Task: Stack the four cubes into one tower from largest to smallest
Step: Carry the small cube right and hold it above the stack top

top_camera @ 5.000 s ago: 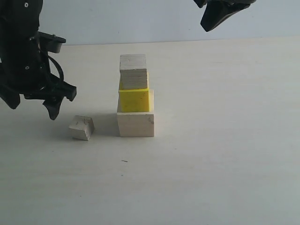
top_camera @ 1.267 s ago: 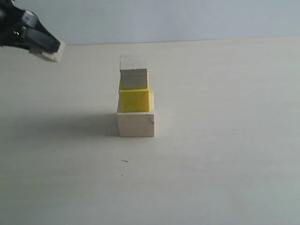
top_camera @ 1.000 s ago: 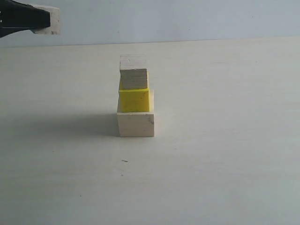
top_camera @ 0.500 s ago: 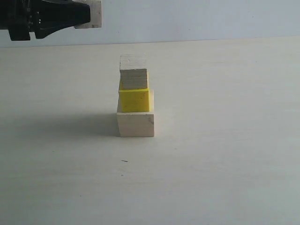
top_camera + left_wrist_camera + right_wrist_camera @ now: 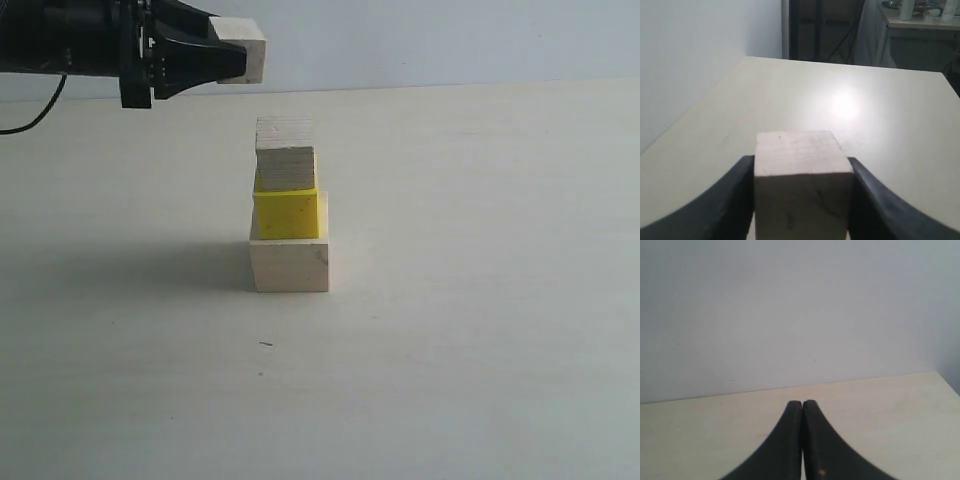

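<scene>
Three cubes stand stacked mid-table: the large pale wood cube (image 5: 289,265) at the bottom, the yellow cube (image 5: 286,212) on it, the striped-grain cube (image 5: 285,153) on top. My left gripper (image 5: 240,55) reaches in level from the upper left, shut on the small pale cube (image 5: 246,50), which hangs above and slightly left of the stack. In the left wrist view that small cube (image 5: 801,177) fills the gap between the dark fingers (image 5: 730,200) of the left gripper (image 5: 801,170). My right gripper (image 5: 802,404) is shut on nothing and is out of the exterior view.
The pale tabletop (image 5: 480,330) spreads around the stack, with a grey wall (image 5: 450,40) behind it. A small dark speck (image 5: 265,344) lies in front of the stack. The left arm's black body (image 5: 70,40) crosses the upper left corner.
The left gripper has picked the small cube off the table, lifted it and carried it rightward toward the stack's top. The right gripper has left the exterior view.
</scene>
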`<state>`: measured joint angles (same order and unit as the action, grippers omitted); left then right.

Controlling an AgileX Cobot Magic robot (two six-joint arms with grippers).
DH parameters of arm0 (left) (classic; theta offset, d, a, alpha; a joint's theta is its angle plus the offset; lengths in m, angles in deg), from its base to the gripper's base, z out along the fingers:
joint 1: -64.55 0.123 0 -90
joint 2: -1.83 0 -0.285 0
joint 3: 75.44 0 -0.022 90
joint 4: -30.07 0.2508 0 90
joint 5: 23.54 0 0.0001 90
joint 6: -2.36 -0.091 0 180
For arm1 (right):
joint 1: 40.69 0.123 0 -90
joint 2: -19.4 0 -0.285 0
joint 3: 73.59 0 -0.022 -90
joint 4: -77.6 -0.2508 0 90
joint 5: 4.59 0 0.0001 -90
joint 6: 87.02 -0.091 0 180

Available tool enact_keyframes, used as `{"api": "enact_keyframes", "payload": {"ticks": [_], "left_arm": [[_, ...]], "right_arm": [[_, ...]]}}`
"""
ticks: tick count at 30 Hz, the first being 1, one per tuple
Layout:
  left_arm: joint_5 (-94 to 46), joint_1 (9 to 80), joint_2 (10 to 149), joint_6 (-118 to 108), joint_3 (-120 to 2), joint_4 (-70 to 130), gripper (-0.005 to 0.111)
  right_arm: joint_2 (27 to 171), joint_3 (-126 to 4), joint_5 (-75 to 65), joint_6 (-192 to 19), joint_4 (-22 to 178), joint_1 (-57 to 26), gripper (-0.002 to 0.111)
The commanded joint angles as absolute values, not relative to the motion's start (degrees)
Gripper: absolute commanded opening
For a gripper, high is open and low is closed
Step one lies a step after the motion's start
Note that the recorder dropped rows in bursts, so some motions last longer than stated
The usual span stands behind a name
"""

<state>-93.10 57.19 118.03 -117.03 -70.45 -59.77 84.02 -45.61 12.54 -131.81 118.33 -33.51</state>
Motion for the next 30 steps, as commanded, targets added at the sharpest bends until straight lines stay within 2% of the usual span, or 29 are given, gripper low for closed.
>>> {"api": "enact_keyframes", "payload": {"ticks": [1, 5, 30], "left_arm": [[-93.5, 54.1, 118.2, -116.3, -71.0, -57.5, 0.0], [-93.5, 51.3, 118.2, -116.3, -71.0, -56.1, 0.0], [-93.5, 51.4, 122.3, -117.1, -73.1, -55.5, 0.0]], "right_arm": [[83.9, -45.3, 12.1, -131.6, 118.1, -33.7, 0.0], [83.9, -45.3, 12.1, -131.6, 118.1, -33.7, 0.0], [83.9, -45.3, 12.1, -130.9, 118.1, -33.7, 0.0]]}}
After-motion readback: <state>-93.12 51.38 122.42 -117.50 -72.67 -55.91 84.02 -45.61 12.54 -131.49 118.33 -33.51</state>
